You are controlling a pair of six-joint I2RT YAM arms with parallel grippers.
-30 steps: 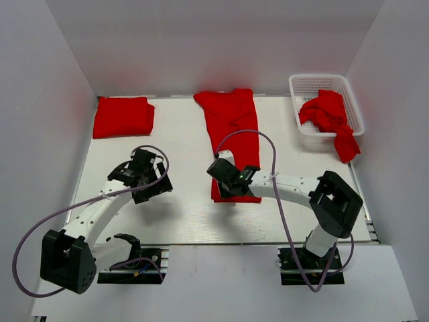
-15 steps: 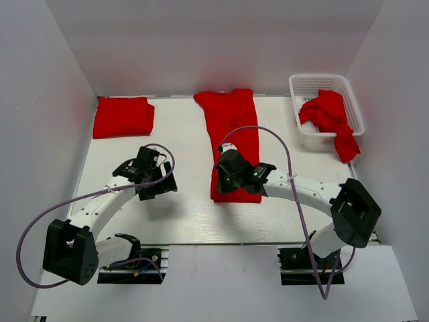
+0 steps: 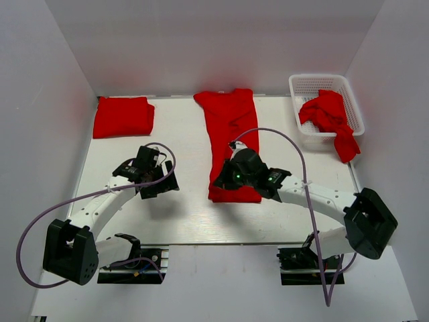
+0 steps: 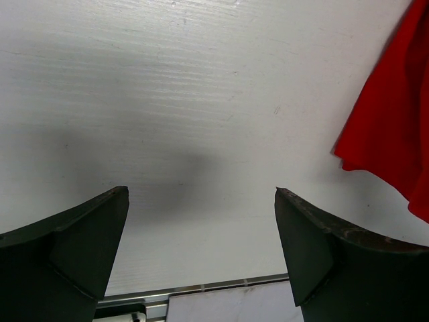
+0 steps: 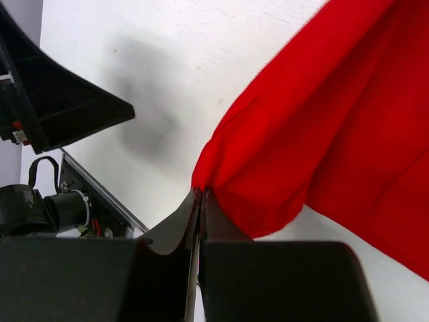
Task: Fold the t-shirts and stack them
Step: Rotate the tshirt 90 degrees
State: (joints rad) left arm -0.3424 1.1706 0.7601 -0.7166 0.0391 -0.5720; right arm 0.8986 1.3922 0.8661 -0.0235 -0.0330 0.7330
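Table (image 3: 181,134) | left tool (image 4: 201,194) agape | right tool (image 5: 200,194) pinching t-shirt (image 5: 322,121) edge

Over the last second my right gripper (image 3: 226,179) has risen and tilted, lifting the near edge of the long bright red fabric t-shirt (image 3: 231,121). Its jaws are now pressed together on a fold of the shirt's near left hem, which has crept slightly leftwards. That arm's big black elbow joint (image 3: 369,225) has swung out to the right and back toward the base, and its purple cable (image 3: 281,137) now loops wider. My left gripper (image 3: 155,176) has only nudged a touch to the right, fingers apart.
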